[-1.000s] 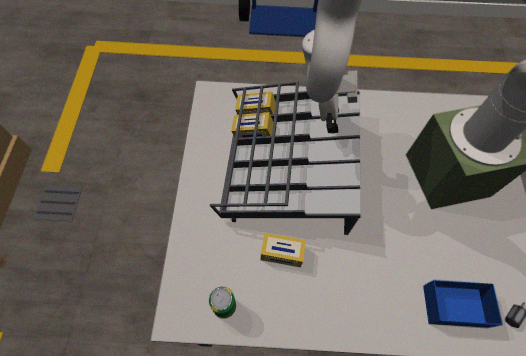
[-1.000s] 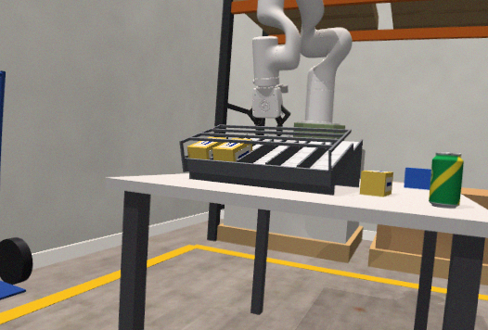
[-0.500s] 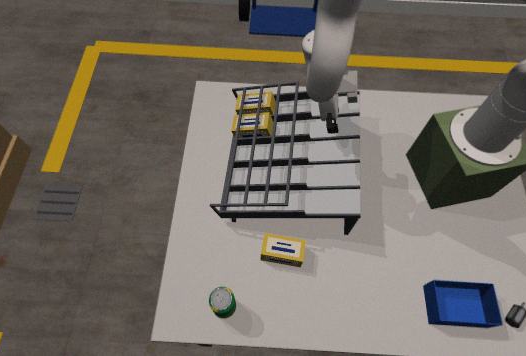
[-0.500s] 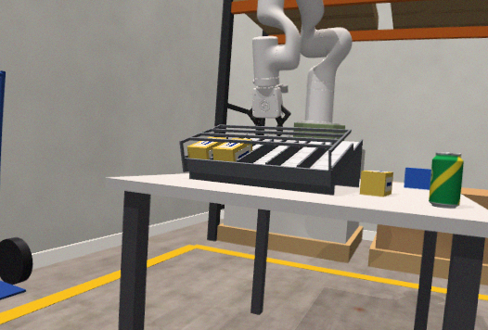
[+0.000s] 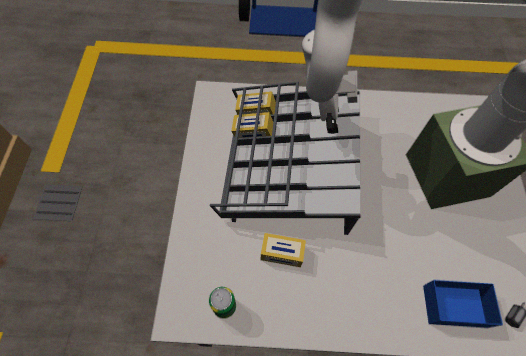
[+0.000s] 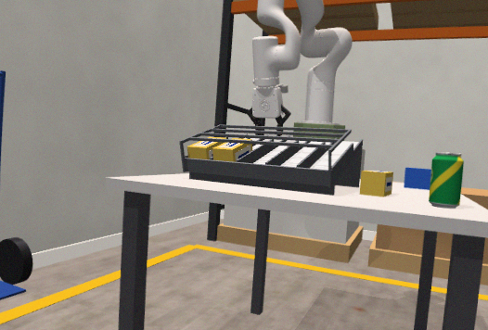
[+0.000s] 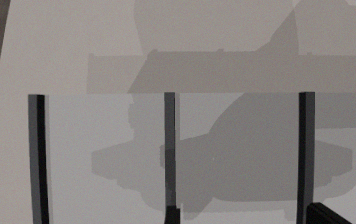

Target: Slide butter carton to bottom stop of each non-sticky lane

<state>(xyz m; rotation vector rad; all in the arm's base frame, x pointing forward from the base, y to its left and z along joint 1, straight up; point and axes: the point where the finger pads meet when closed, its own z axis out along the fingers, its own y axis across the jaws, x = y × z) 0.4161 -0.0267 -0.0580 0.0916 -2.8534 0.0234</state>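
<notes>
The dark shelf (image 5: 259, 214) (image 6: 263, 173) has five sloped lanes. One butter carton (image 5: 252, 102) (image 6: 198, 152) lies at the bottom stop of the farthest lane in the top view. A second carton (image 5: 253, 123) (image 6: 224, 153) lies at the bottom stop of the lane beside it. A third yellow carton (image 5: 283, 248) (image 6: 374, 184) lies flat on the table beside the shelf. My gripper (image 5: 332, 124) (image 6: 270, 129) (image 7: 244, 215) is open and empty, over the upper part of the second carton's lane. The other three lanes hold no carton.
Thin rails cross above the lower half of the lanes. A green can (image 5: 222, 301) (image 6: 446, 180) stands near the table's edge. A blue bin (image 5: 461, 304) (image 6: 417, 178) and a small dark object (image 5: 516, 316) are at the near right in the top view.
</notes>
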